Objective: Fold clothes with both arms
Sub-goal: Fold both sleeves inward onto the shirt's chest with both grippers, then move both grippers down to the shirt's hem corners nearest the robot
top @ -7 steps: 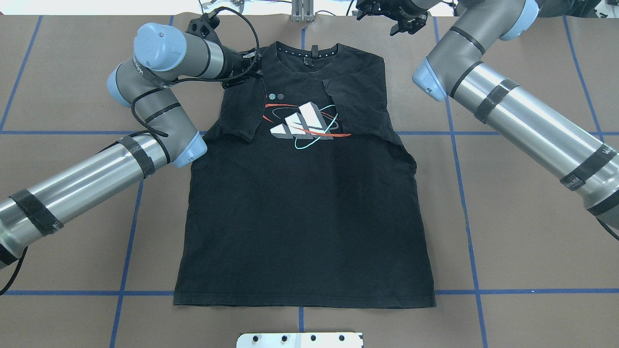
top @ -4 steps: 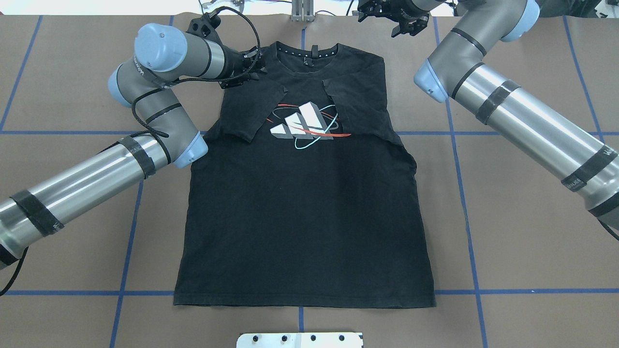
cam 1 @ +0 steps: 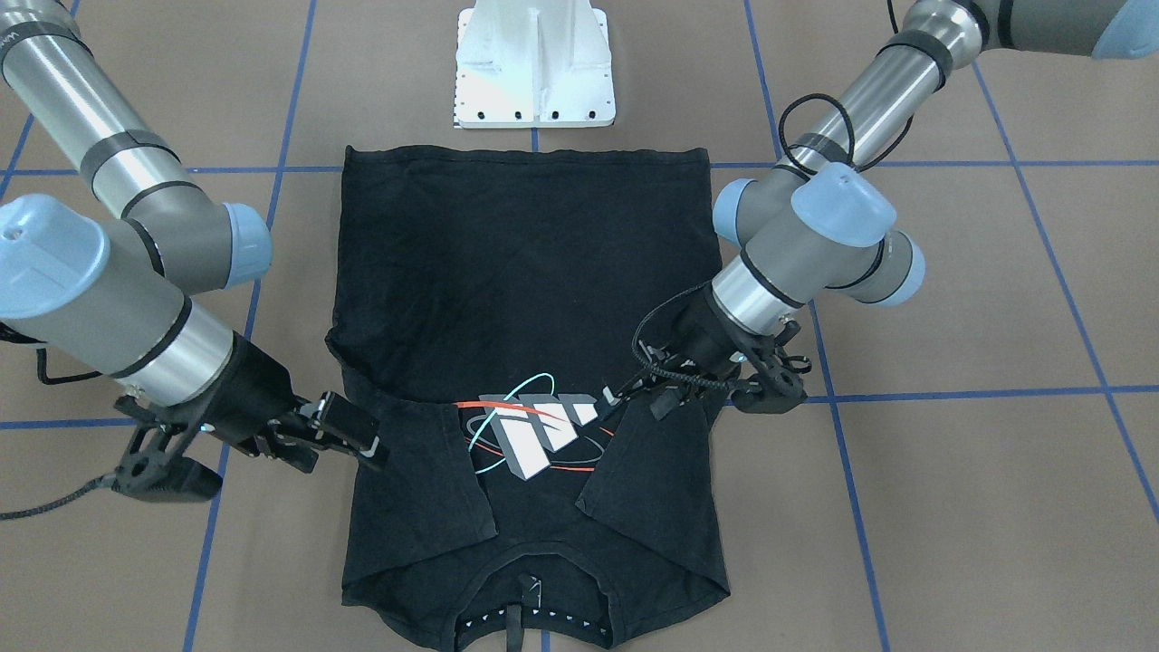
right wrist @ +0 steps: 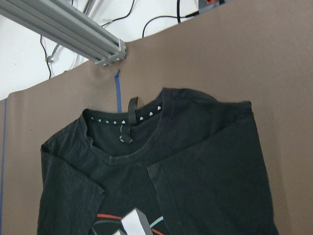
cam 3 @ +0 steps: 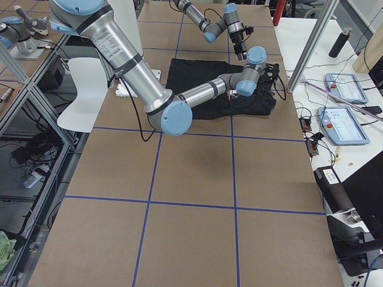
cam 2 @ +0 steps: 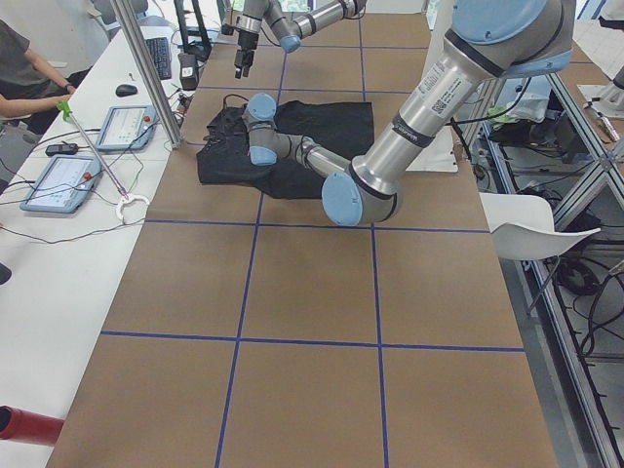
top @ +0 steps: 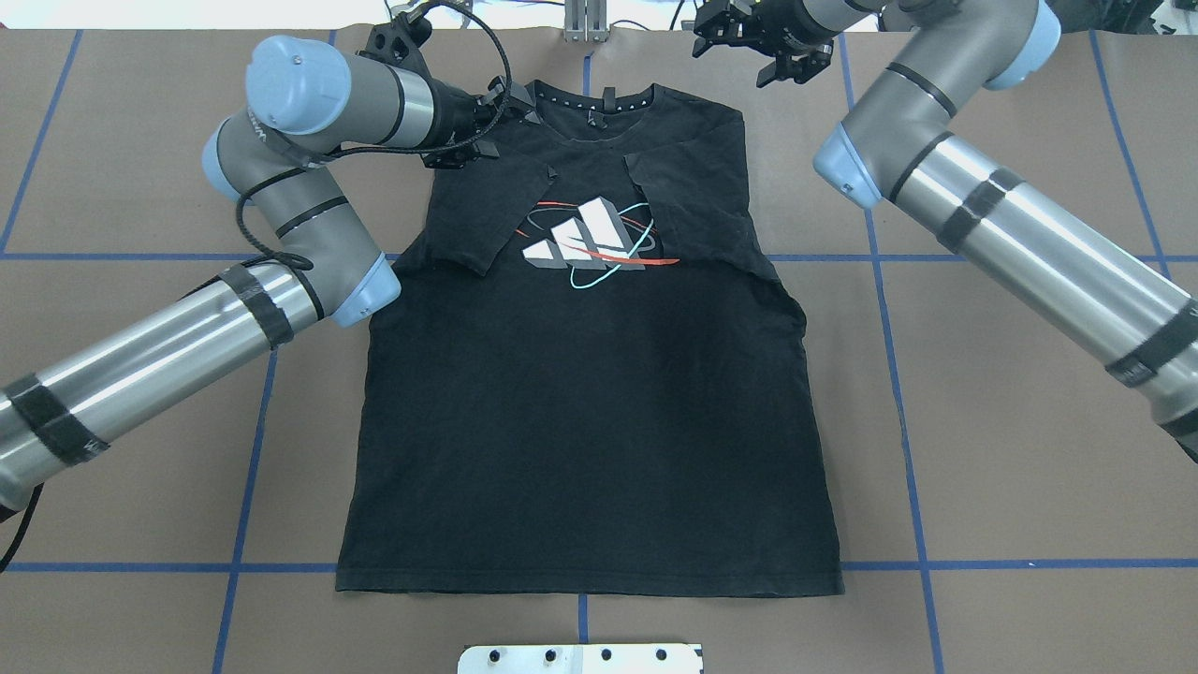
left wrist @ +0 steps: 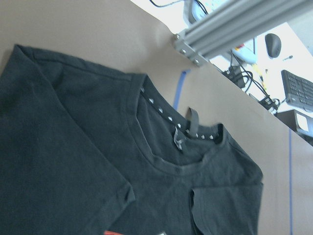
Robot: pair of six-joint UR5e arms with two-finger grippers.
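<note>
The black T-shirt (top: 580, 421) lies flat, front up, collar (left wrist: 181, 142) at the far edge. Both short sleeves are folded inward over the chest, on either side of the grey-white logo (top: 585, 239). My left gripper (top: 501, 117) hovers open over the shirt's left shoulder, just off the folded sleeve, holding nothing; the front-facing view shows the left gripper (cam 1: 629, 398) beside the logo (cam 1: 534, 435). My right gripper (top: 767, 56) is open and empty, raised beyond the right shoulder near the far table edge. In the front-facing view the right gripper (cam 1: 358, 430) stands over the sleeve's edge.
The brown table carries a blue tape grid. A white base plate (top: 580, 658) sits just past the shirt's hem. An aluminium post (top: 585, 19) stands beyond the collar. Operator panels (cam 2: 58, 180) and a person's arm (cam 2: 29, 97) are on a side desk.
The left sleeve flap has dropped further onto the chest, covering the small round marks. The left gripper has risen and opened. The right arm has shifted slightly toward the hem.
</note>
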